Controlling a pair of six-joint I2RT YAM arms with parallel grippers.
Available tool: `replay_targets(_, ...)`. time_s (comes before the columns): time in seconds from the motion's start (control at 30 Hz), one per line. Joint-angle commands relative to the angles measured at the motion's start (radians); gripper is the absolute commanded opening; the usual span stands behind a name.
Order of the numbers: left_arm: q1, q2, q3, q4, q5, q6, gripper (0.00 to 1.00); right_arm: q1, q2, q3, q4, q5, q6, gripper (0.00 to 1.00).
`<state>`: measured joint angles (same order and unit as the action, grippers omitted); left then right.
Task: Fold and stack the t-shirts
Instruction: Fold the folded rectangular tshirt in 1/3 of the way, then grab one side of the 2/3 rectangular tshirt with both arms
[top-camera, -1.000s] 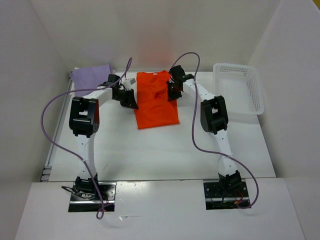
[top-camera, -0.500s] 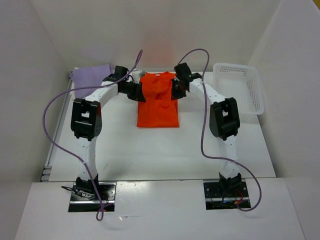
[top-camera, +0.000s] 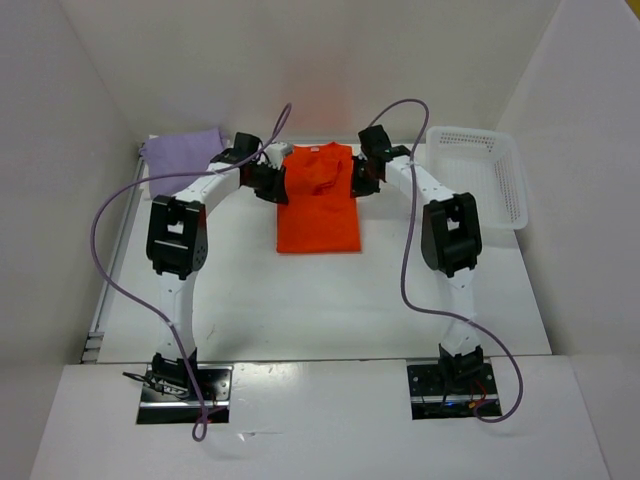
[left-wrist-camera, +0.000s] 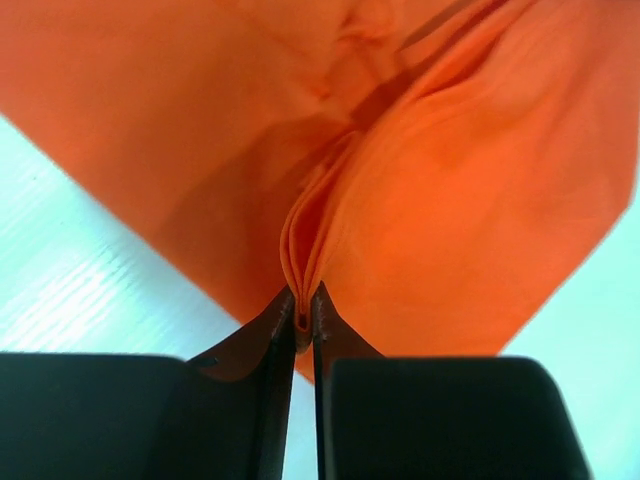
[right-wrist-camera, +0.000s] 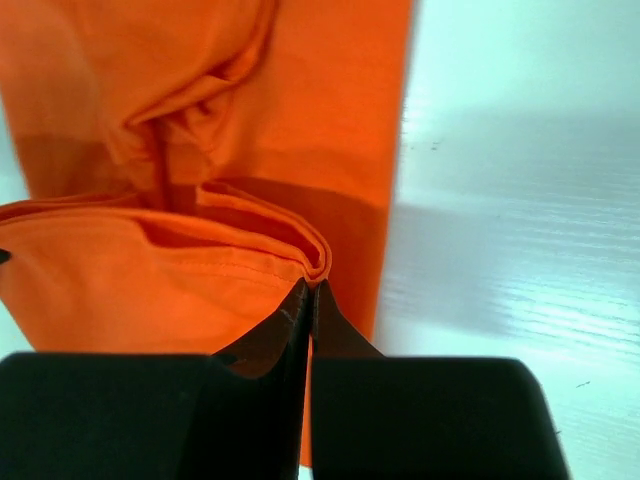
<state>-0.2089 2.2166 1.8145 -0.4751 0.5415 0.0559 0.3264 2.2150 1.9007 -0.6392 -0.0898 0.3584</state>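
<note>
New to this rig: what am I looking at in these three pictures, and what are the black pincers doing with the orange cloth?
Two robot arms are bolted at the near edge of the table. One picture looks down from above and behind them; the other two come from a camera on each wrist, so the dark fingers there are that arm's own. On it lie an orange t-shirt, a lavender t-shirt at far left, and a white mesh basket at the right. The left gripper and right gripper are each shut on a fold of the orange t-shirt.
</note>
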Motion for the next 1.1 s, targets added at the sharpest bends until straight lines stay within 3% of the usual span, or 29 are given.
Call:
replay_targets(0.0,0.005,0.040,0.042,0.003,-0.063,0.027,0.17,-0.016,0.040,0.041,0.009,0.005,0.002,0.00)
replay_targets(0.03,0.005,0.040,0.042,0.003,-0.077,0.036,0.18,-0.027,0.040,0.041,0.009,-0.005,0.002,0.01)
replay_targets(0.07,0.005,0.051,0.042,0.003,-0.077,0.036,0.24,-0.027,0.052,0.041,0.009,-0.005,0.002,0.11)
replay_targets(0.13,0.005,0.061,0.054,0.003,-0.098,0.036,0.33,-0.027,0.061,0.041,0.009,-0.014,0.002,0.44)
replay_targets(0.17,0.005,0.071,0.069,0.003,-0.122,0.036,0.48,-0.027,0.071,0.053,0.009,-0.027,-0.009,0.54)
replay_targets(0.3,0.005,0.046,0.078,0.003,-0.159,0.047,0.72,-0.027,0.051,0.064,0.009,0.008,-0.018,0.63)
replay_targets(0.33,0.005,0.032,0.078,0.003,-0.170,0.047,0.74,-0.027,0.026,0.064,0.009,0.009,-0.018,0.65)
replay_targets(0.5,0.014,-0.144,-0.010,0.013,-0.235,0.108,0.79,-0.027,-0.086,-0.050,-0.014,0.018,-0.007,0.66)
replay_targets(0.57,0.014,-0.216,-0.111,-0.006,-0.235,0.131,0.81,-0.027,-0.174,-0.196,0.005,-0.004,0.007,0.67)
replay_targets(0.73,0.014,-0.270,-0.331,-0.122,-0.029,0.125,0.84,-0.027,-0.291,-0.493,0.065,-0.094,0.050,0.67)
replay_targets(0.87,0.005,-0.279,-0.443,-0.057,-0.012,0.064,0.84,-0.018,-0.313,-0.572,0.110,-0.137,0.070,0.65)
replay_targets(1.07,-0.015,-0.236,-0.452,-0.025,-0.014,0.030,0.83,0.000,-0.302,-0.603,0.142,-0.165,0.091,0.55)
